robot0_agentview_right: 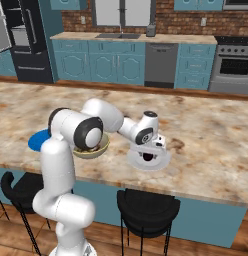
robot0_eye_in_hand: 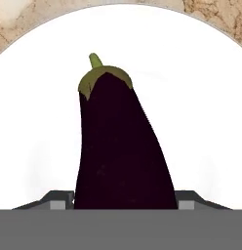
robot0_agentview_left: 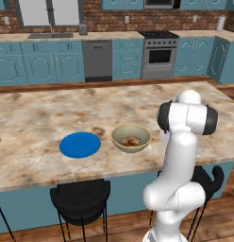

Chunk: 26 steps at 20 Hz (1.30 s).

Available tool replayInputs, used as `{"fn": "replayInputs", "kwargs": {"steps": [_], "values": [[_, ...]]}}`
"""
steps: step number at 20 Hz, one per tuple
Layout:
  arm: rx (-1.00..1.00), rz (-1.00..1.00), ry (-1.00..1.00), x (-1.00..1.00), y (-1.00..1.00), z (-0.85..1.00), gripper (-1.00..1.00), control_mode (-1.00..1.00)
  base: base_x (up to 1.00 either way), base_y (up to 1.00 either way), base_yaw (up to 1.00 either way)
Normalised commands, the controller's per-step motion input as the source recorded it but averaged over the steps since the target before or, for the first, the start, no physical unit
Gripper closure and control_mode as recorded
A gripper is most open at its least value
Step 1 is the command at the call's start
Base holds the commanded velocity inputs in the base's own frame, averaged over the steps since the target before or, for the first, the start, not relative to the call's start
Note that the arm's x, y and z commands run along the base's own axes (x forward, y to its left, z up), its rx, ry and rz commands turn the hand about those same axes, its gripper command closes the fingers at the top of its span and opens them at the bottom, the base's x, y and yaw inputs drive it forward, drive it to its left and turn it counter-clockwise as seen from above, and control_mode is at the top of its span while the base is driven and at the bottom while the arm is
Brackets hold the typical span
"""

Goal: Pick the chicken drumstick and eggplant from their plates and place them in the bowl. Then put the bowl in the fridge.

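The eggplant (robot0_eye_in_hand: 120, 146) lies on its white plate (robot0_eye_in_hand: 201, 97), stem end pointing away from the hand, and the gripper (robot0_eye_in_hand: 124, 199) is down over it with a fingertip showing at each side of the dark body; the fingers straddle it, but whether they are already pressing on it I cannot tell. So this half of the picking is not yet done. The chicken drumstick (robot0_agentview_left: 130, 141) already sits inside the bowl (robot0_agentview_left: 131, 137), which stands on the island counter (robot0_agentview_left: 43, 118) just beside the empty blue plate (robot0_agentview_left: 80, 144). Left, by my reckoning: lift the eggplant, drop it into the bowl, then carry the bowl to the fridge (robot0_agentview_right: 26, 40) at the far left.
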Motion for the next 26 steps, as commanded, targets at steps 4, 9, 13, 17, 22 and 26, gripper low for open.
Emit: {"fn": "replayInputs", "kwargs": {"steps": [4,9,13,17,22,26], "values": [[0.03,0.14,0.00,-0.05,0.22,0.46,1.00,-1.00,0.00,0.00,0.00],[0.00,0.27,0.00,-0.12,0.56,0.58,1.00,-1.00,0.00,0.00,0.00],[0.00,0.32,0.02,-0.17,0.69,0.40,1.00,-1.00,0.00,0.00,0.00],[0.00,0.27,0.00,-0.15,0.78,0.31,1.00,-1.00,0.00,0.00,0.00],[0.00,0.19,0.00,-0.12,0.81,0.14,1.00,-1.00,0.00,0.00,0.00],[0.00,0.11,0.00,-0.02,0.79,0.09,1.00,-1.00,0.00,0.00,0.00]]}}
